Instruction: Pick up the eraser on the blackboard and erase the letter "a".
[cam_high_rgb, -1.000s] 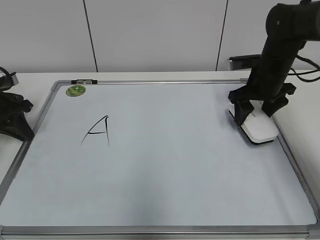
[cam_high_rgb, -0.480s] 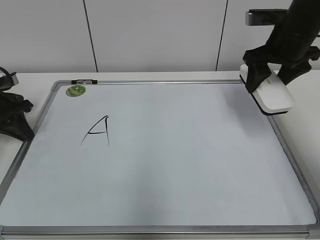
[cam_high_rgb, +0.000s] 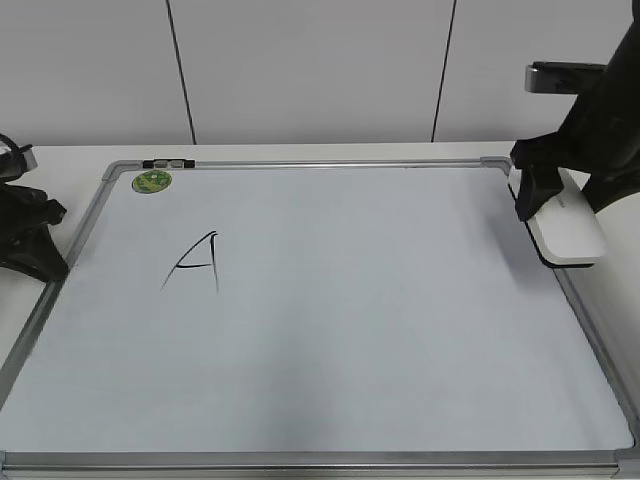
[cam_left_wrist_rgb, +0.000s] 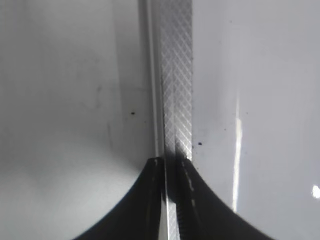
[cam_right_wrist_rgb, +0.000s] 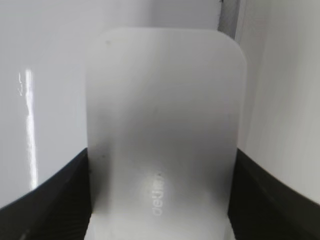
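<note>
At the blackboard's far right corner, my right gripper clamps the eraser above the frame.
My left gripper rests fingers together on the left frame edge; a capital "A" lies left of centre.

Right gripper clamped, left apparently closed

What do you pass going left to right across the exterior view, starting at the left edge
Left hand → green sticker → capital A → bare board → eraser held in the right hand.
</note>
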